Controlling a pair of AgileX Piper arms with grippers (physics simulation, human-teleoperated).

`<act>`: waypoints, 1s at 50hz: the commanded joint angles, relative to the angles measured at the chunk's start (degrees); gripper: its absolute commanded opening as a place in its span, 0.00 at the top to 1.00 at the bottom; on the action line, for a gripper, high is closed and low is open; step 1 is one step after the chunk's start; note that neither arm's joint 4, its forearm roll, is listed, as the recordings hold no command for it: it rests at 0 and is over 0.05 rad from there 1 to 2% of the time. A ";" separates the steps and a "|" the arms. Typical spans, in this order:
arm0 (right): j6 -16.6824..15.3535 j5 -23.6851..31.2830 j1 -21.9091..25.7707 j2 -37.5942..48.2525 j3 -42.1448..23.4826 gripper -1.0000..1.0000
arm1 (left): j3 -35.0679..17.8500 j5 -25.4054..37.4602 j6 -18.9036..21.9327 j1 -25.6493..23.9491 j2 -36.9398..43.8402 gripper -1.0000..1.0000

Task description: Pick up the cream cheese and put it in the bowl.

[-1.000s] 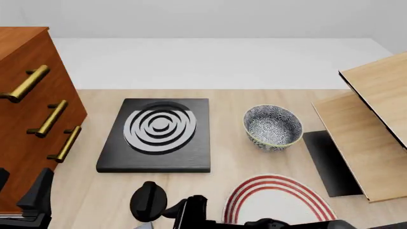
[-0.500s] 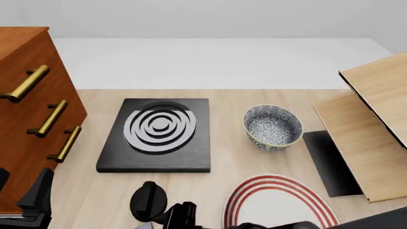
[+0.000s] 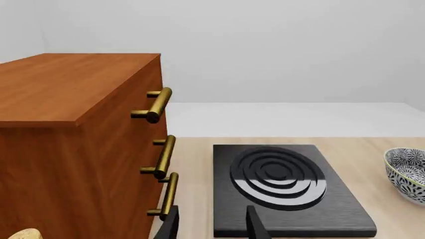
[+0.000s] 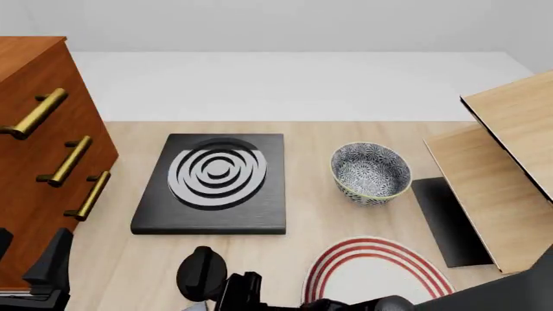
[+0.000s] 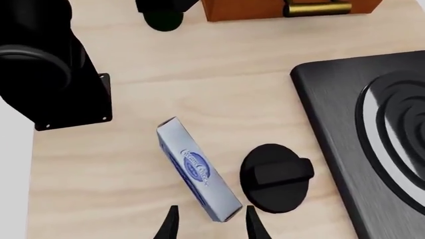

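The cream cheese (image 5: 198, 169) is a small grey-blue box with a blue oval logo, lying flat on the table beside a black knob (image 5: 275, 177). My right gripper (image 5: 211, 226) is open just above the box, with one finger on each side of its near end. In the front view the right gripper (image 4: 237, 293) sits at the bottom edge and hides most of the box. The speckled blue-grey bowl (image 4: 370, 172) stands upright and empty at centre right; it also shows in the left wrist view (image 3: 408, 174). My left gripper (image 3: 211, 229) is open and empty beside the cabinet.
A black stove plate with grey rings (image 4: 216, 181) lies left of the bowl. A wooden cabinet with brass handles (image 4: 43, 149) stands at the left. A white plate with red rings (image 4: 376, 272) is in front of the bowl. Wooden boards (image 4: 501, 175) stand at the right.
My right arm has shifted left and lower in the front view, so its gripper now sits nearer the black knob. The left arm and the bowl have not moved.
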 commanded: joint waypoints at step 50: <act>-1.40 1.10 1.99 1.31 -1.57 1.00 | 0.00 0.00 0.00 0.00 0.00 0.00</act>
